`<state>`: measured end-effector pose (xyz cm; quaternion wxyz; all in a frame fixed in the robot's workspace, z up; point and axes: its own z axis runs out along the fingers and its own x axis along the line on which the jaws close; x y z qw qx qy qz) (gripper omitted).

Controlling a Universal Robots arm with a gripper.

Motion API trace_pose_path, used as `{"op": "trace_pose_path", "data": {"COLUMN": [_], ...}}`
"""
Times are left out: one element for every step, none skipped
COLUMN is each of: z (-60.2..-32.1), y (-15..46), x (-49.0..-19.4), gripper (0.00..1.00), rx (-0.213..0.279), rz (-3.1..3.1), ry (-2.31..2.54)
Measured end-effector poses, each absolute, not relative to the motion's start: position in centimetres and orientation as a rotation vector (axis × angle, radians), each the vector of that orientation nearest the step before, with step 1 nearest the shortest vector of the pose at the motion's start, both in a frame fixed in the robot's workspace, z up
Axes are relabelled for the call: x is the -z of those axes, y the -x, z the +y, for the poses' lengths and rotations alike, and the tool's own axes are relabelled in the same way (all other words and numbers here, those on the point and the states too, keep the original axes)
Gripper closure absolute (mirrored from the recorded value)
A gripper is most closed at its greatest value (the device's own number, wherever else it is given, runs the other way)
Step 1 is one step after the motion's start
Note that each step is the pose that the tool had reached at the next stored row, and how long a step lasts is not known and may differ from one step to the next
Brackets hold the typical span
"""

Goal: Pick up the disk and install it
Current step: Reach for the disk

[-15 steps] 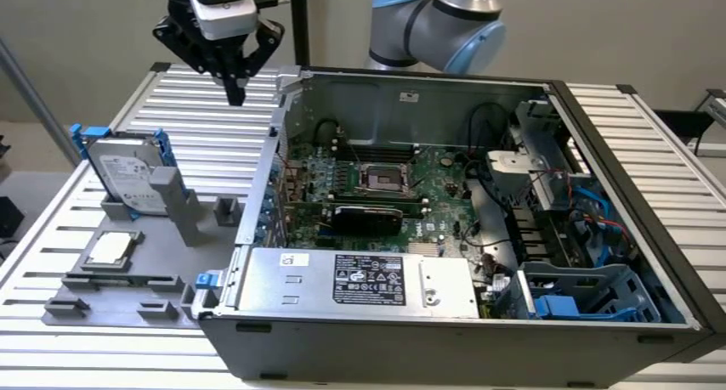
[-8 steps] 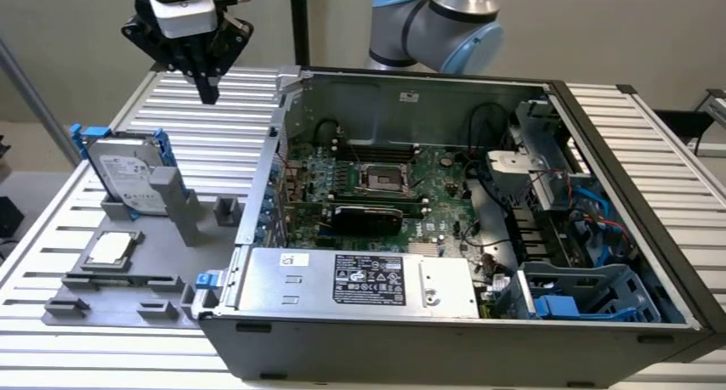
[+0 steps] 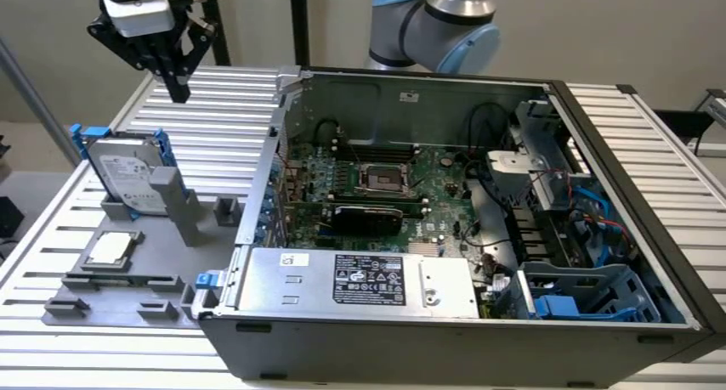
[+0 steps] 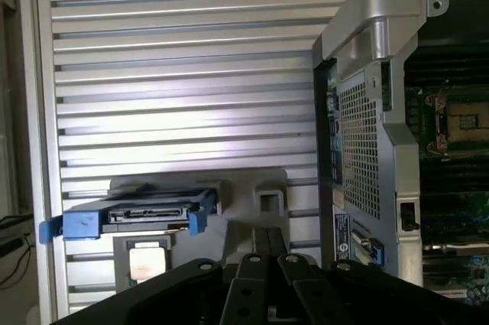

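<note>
The disk (image 3: 122, 171), a silver-grey hard drive with a white label in a blue plastic carrier, stands on edge in a grey holder (image 3: 170, 210) on the exterior view's left. My gripper (image 3: 178, 91) hangs in the air above and behind it, well apart from it, fingers shut with nothing between them. From the wrist camera I look down on the disk's top edge (image 4: 136, 216) with its blue carrier ends, and the shut fingertips (image 4: 269, 258) sit close together.
An open computer case (image 3: 454, 228) with its motherboard and a silver power supply box (image 3: 360, 279) sits on the slatted table (image 3: 216, 110). A small square silver chip (image 3: 111, 248) lies on the grey fixture plate below the disk. A blue drive bay (image 3: 579, 296) sits at the case's corner.
</note>
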<state>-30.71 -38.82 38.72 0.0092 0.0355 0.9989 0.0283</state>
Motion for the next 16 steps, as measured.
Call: {"op": "trace_pose_path", "data": {"z": [-38.8,-38.7,-38.6,-38.6,-38.5,-38.5,-38.4,-38.4,-38.4,-38.3,-38.3,-38.2,-38.2,-38.2,-38.2,-38.2], "y": [31.2,31.6,32.1,32.5,33.0,33.4,33.9,34.3,34.8,35.2,35.7,36.1,36.6,37.1,37.5,38.0], "x": [-38.7,-38.6,-38.6,-38.5,-38.5,-38.4,-38.4,-38.4,-38.3,-38.3,-38.2,-38.2,-38.2,-38.2,-38.1,-38.1], "gripper": [0.89,0.89,0.89,0.89,0.89,0.89,0.89,0.89,0.89,0.89,0.89,0.89,0.89,0.89,0.89,0.89], "rx": [-0.088,-0.088,-0.087,-0.087,-0.087,-0.086,-0.086,-0.086,-0.085,-0.085,-0.085,-0.084,-0.084,-0.084,-0.084,-0.084], "rz": [3.12,3.12,3.12,3.12,3.12,3.12,3.12,3.12,3.12,3.12,3.12,3.12,3.12,3.12,3.12,3.12], "ry": [-0.111,-0.111,-0.111,-0.111,-0.111,-0.111,-0.111,-0.111,-0.111,-0.111,-0.111,-0.111,-0.111,-0.111,-0.111,-0.111]}}
